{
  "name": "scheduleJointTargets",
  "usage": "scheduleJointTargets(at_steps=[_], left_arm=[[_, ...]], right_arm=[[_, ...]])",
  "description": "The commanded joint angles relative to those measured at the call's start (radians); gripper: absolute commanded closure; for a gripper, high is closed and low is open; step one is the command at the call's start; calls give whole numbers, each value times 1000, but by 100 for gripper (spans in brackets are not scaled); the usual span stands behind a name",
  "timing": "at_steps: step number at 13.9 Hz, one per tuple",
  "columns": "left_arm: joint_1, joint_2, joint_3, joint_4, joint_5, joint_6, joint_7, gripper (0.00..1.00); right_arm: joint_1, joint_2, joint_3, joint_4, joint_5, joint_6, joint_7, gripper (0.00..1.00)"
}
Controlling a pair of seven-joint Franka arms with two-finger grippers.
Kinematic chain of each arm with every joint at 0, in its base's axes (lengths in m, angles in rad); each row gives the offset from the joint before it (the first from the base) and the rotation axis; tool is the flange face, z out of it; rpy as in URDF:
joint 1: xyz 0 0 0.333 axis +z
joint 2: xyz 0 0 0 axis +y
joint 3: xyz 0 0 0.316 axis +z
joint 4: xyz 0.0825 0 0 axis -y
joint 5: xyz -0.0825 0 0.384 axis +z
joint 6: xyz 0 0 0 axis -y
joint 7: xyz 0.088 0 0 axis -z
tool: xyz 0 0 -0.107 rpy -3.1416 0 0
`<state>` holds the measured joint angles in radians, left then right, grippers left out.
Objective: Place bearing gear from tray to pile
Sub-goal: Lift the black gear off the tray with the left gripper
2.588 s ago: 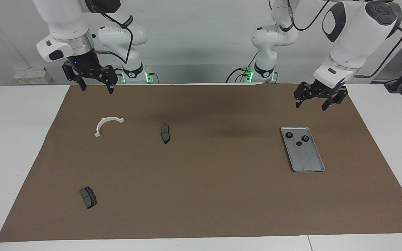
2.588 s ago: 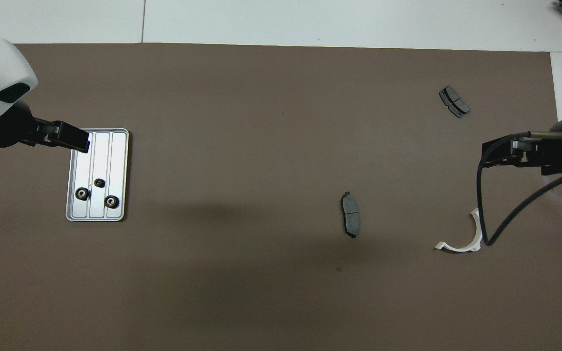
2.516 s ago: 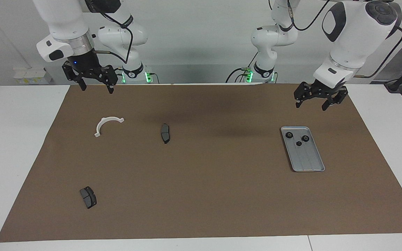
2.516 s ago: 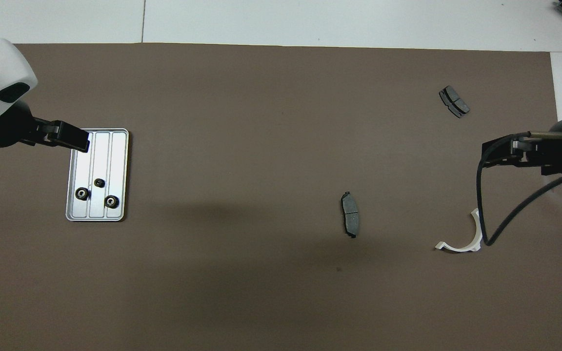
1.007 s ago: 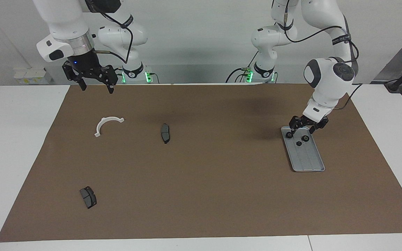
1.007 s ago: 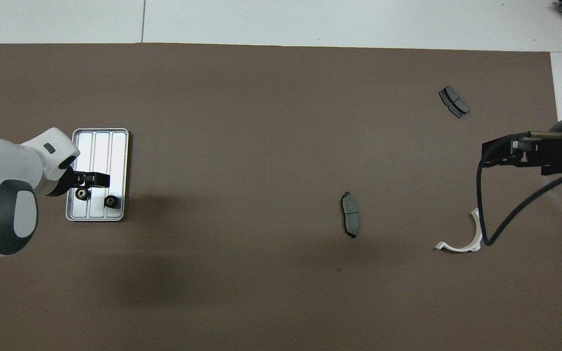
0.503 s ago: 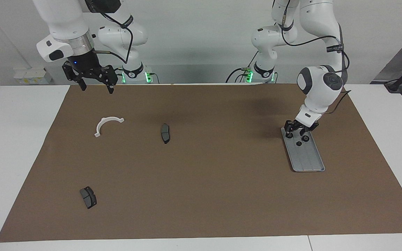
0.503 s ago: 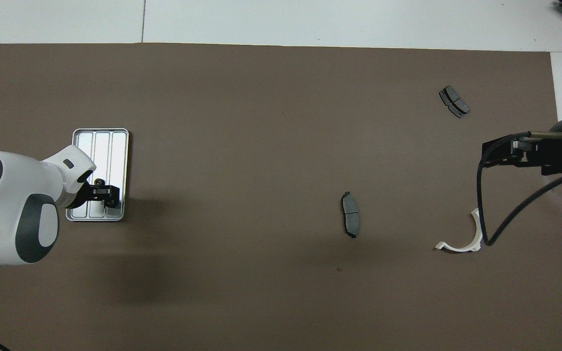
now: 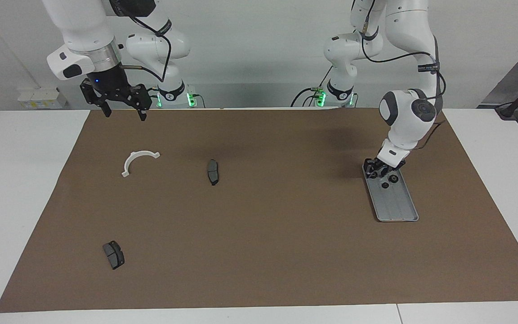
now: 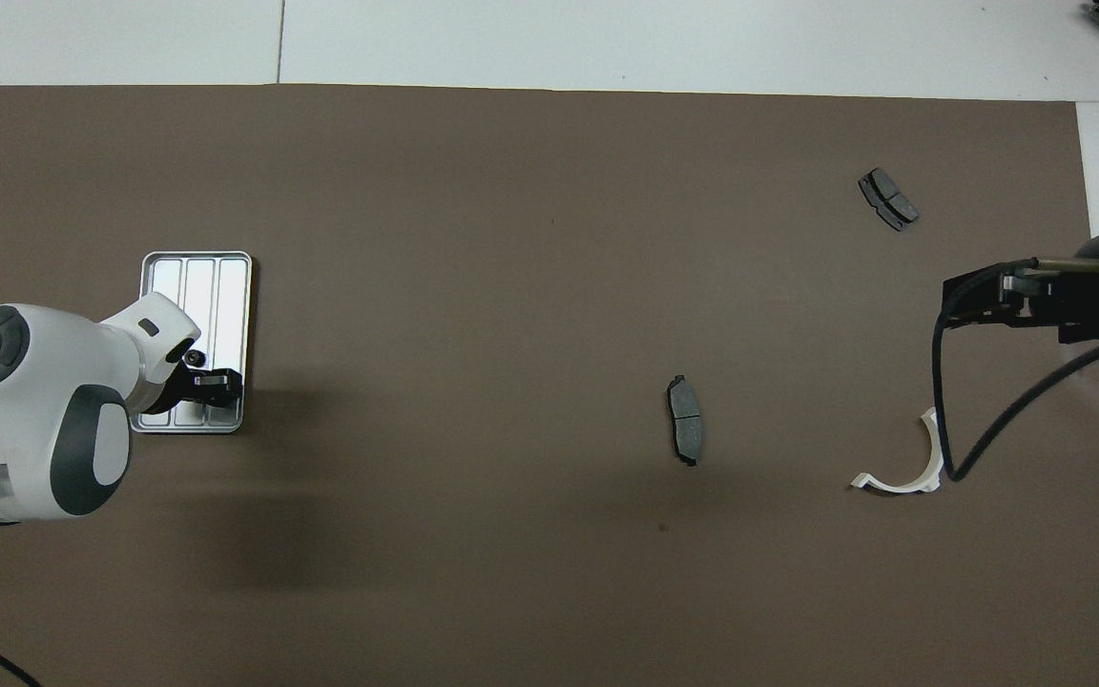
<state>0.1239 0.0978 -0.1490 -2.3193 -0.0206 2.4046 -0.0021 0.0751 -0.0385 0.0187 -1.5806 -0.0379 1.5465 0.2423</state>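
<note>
The silver tray [image 9: 396, 204] lies toward the left arm's end of the table; it also shows in the overhead view [image 10: 196, 286]. Two small black bearing gears [image 9: 393, 178] [image 9: 384, 185] sit on its end nearer the robots. One gear [image 10: 194, 358] shows from above. My left gripper [image 9: 375, 171] is down at that end of the tray [image 10: 217, 385], where a third gear lay; it hides that gear. My right gripper [image 9: 124, 112] is open and empty, waiting high over the mat's edge near the white half-ring bracket [image 9: 140, 154].
The pile's parts lie scattered on the brown mat: the bracket [image 10: 902, 486], one dark brake pad [image 9: 212, 171] [image 10: 685, 420] mid-table, another [image 9: 113, 254] [image 10: 887, 198] farther from the robots. The right gripper [image 10: 955, 303] and its cable hang over the bracket's side.
My left arm has come down from high over the mat's edge onto the tray's near end, and it now covers one of the three gears. The right arm has not moved.
</note>
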Motion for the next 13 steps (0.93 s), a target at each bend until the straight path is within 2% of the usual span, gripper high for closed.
scheduleJointTargets(at_steps=[1, 3, 6, 9, 13], left_arm=[[-15, -10, 2, -38, -16, 31, -12, 49], [-15, -12, 2, -42, -16, 28, -22, 58], [-15, -13, 2, -42, -16, 18, -22, 82], [6, -6, 3, -13, -16, 18, -19, 92], [22, 51, 2, 124, -16, 4, -22, 98]], right_arm=[[-5, -17, -8, -18, 32, -8, -32, 0], [-5, -17, -8, -18, 32, -6, -32, 0], [-5, -17, -8, -18, 32, -6, -32, 0], [-5, -17, -8, -18, 32, -8, -31, 0], [-5, -17, -8, -18, 32, -8, -32, 0]])
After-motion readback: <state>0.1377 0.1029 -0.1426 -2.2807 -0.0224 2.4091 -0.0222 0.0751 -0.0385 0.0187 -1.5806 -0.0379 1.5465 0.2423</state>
